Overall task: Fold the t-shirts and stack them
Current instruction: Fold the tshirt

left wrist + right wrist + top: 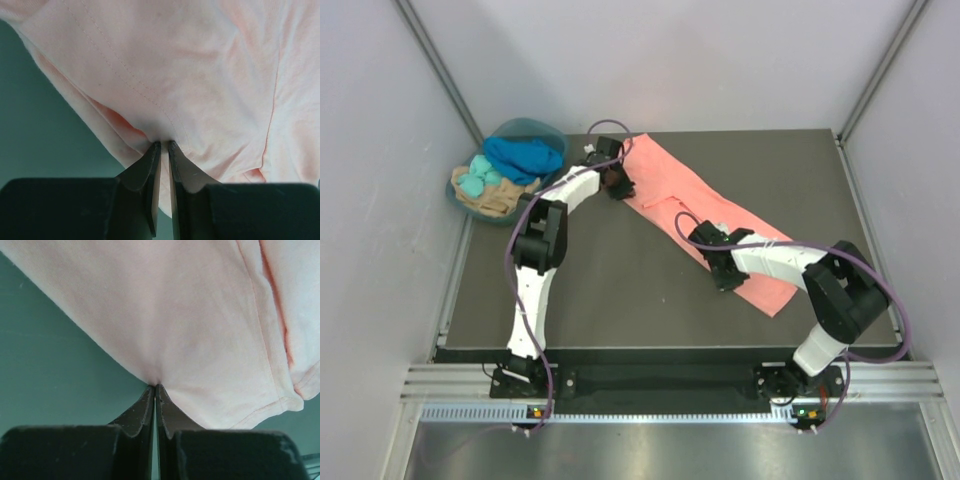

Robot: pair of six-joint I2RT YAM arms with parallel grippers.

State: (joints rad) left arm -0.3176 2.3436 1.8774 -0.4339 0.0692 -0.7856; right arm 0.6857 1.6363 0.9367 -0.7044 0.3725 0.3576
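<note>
A salmon-pink t-shirt [670, 180] lies as a long folded strip, running diagonally from the table's back centre toward the front right. My left gripper [618, 188] sits at the strip's far left edge. In the left wrist view it [164, 145] is shut on a pinch of the pink cloth [200, 75], which shows between the jaws. My right gripper [728, 278] is at the strip's near left edge. The right wrist view shows it [155, 386] shut on the shirt's edge [190, 315], the cloth puckering at the tips.
A round teal basket [530, 124] stands on the table's back left corner, holding a royal blue shirt [525, 155], a turquoise one [477, 178] and a tan one [490, 200]. The dark tabletop [620, 290] spreads between the arms. Grey walls close in the sides.
</note>
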